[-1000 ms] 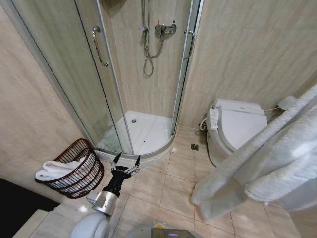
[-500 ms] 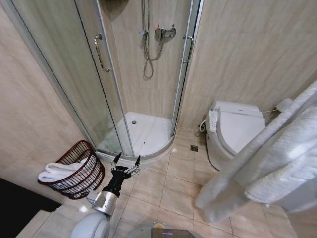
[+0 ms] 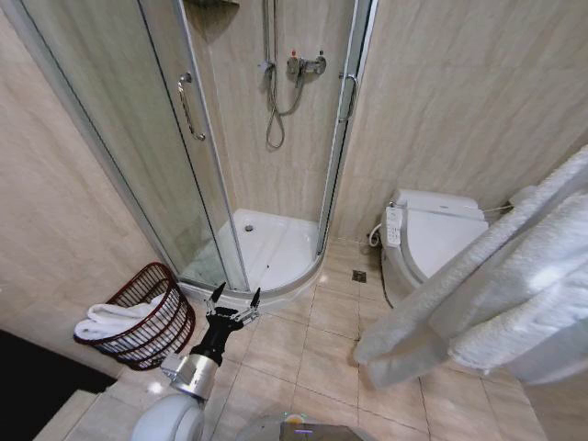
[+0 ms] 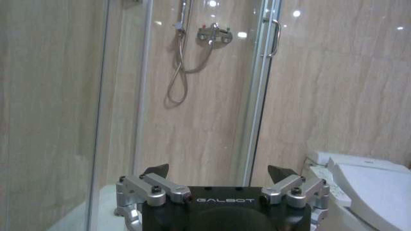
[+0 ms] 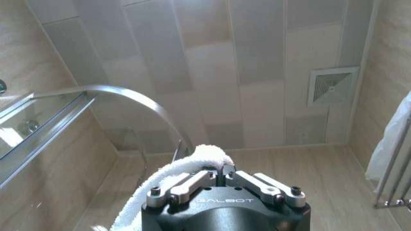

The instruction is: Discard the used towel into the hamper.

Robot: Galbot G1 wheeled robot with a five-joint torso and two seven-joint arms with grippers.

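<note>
Right tool (image 5: 215, 174) is pinching the white towel (image 3: 478, 285), held high; left tool (image 3: 233, 298) is hanging spread beside the hamper (image 3: 138, 317) on the floor; trailing cloth is hanging by the toilet, far from the rim.

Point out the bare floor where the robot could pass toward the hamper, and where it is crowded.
Bare tiles lie between the shower tray, toilet and left gripper. Crowded spots: the hamper, already holding a white towel, and the right side, where the hanging towel drapes.
</note>
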